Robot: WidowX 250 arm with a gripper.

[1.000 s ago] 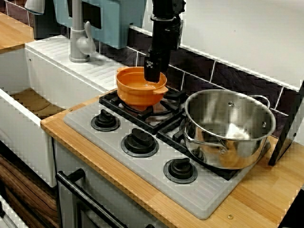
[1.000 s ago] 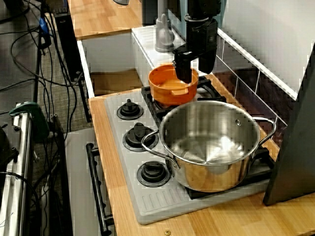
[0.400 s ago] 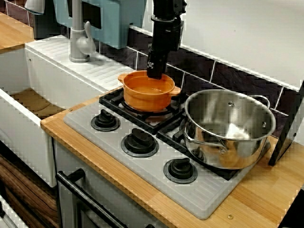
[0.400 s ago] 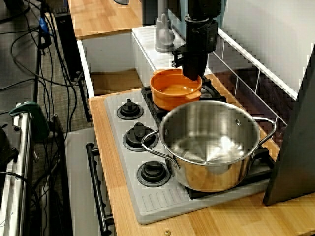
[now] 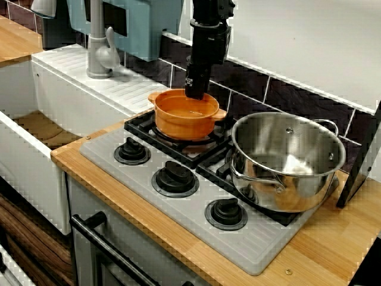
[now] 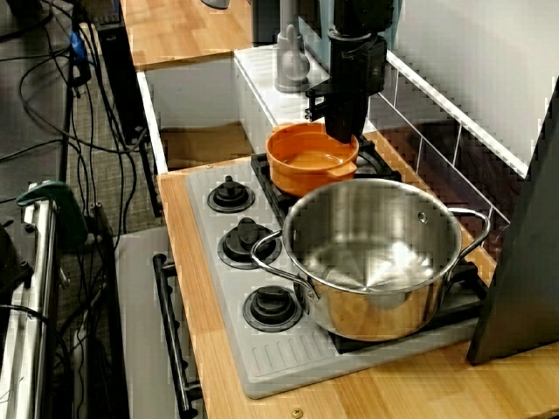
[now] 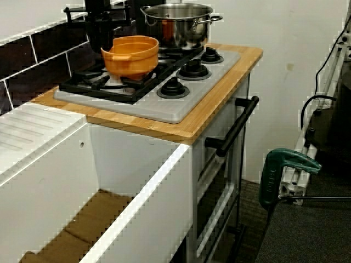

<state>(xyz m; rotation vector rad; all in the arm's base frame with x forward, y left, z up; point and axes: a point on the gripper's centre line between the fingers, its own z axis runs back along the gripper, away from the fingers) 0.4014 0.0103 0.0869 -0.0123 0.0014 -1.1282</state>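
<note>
Gripper (image 5: 194, 92) hangs straight down from the top middle of the front view, with its tips at the back rim of the orange pot (image 5: 184, 116). Fingers read as one narrow dark block there. Can't tell whether they pinch the rim or only touch it. The counter-end view gives the same result: tips at the far rim, gap not resolvable. In the sink-side view the pot body hides the tips.

Orange pot sits upright and level on the black grate (image 5: 143, 125) of the rear burner, centre of the front view. It has one small lug handle on its left and one on its right.

Front view, left to right:
- white sink (image 5: 30, 173) at the left edge, brown wood showing at the bottom of the basin
- grey faucet (image 5: 98, 47) upper left, standing on the ribbed white drainboard (image 5: 128, 89)
- teal box (image 5: 149, 24) behind the faucet at the top edge
- grey hob plate (image 5: 250, 238) with three black knobs (image 5: 175, 177) in a diagonal row, left-centre down to lower centre
- steel pot (image 5: 286, 161) right of centre on the near burner, upright, just beside the orange pot but not touching it
- dark tiles (image 5: 286, 98) along the back wall
- dark panel (image 5: 360, 161) leaning at the right edge
- wood counter (image 5: 321, 250) lower right

Sink-side view adds a black oven handle (image 7: 237, 125) below the counter, right of centre, and a green clamp (image 7: 285, 167) at lower right, well apart from the stove.
</note>
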